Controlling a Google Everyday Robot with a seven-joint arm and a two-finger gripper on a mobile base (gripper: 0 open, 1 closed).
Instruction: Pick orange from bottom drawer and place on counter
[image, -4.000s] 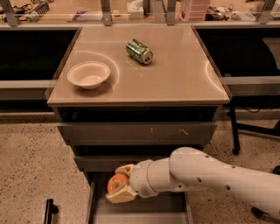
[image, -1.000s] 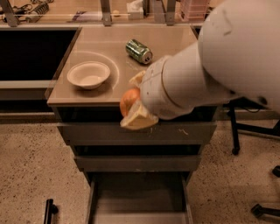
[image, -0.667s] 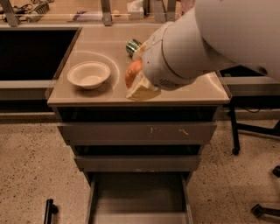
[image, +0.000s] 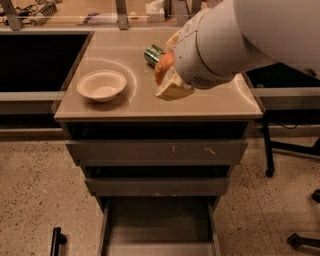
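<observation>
The orange (image: 163, 64) is held in my gripper (image: 167, 75), whose cream fingers (image: 172, 91) are shut around it. The gripper hangs well above the middle of the beige counter (image: 120, 105), right of the white bowl and in front of the green can. My large white arm (image: 235, 40) comes in from the upper right and hides the counter's right part. The bottom drawer (image: 160, 225) stands pulled open at the bottom of the view, its grey floor bare.
A white bowl (image: 101, 85) sits on the counter's left side. A green soda can (image: 153, 54) lies behind the gripper. Two shallower grey drawers (image: 156, 151) are shut. A cluttered bench (image: 75, 10) runs behind. Chair legs (image: 270, 150) stand at the right.
My gripper has lifted the orange out of the bottom drawer, up past the drawer fronts and over the counter's middle. The drawer floor now lies bare.
</observation>
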